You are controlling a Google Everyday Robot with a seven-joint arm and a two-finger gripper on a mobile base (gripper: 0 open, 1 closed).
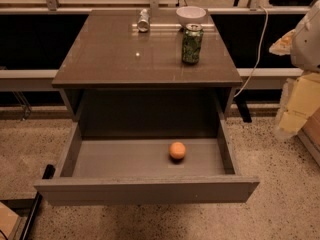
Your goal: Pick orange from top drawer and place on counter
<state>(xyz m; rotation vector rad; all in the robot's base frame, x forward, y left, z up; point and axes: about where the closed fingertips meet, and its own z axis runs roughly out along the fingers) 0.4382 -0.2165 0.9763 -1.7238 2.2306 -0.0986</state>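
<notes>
At the right edge of the camera view we see the gripper (296, 106): a pale cream, boxy shape hanging below a rounded white arm segment (309, 39). It sits beside the cabinet, out over the floor (280, 204). It is open and holding nothing, and the frame edge cuts part of it off.

The top drawer (145, 190) stands open. It is wide, shallow and matte grey-brown, with a flat plain front panel and low side walls.

The orange (177, 150) sits on the drawer bottom, right of centre, touching no wall. It is small, round, smooth and uniformly orange, with a faint shadow under it.

Relative to the gripper, the orange lies to the left and lower in the frame, well apart. The drawer's right wall stands between the two, and nothing touches the fruit.

The counter (125, 59) is a flat, glossy dark-brown rectangle with a thin edge and a few small light reflections.
- The green can (192, 44) stands upright, right of centre toward the front. It is a cylinder with a shiny metal top.
- The white bowl (191, 15) is round and pale, just behind the green can at the back edge.
- The silver can (143, 20) lies on its side, left of the bowl, near the back edge.

The floor is speckled beige, terrazzo-like. A white cable (255, 59) hangs down past the counter's right rear corner.
</notes>
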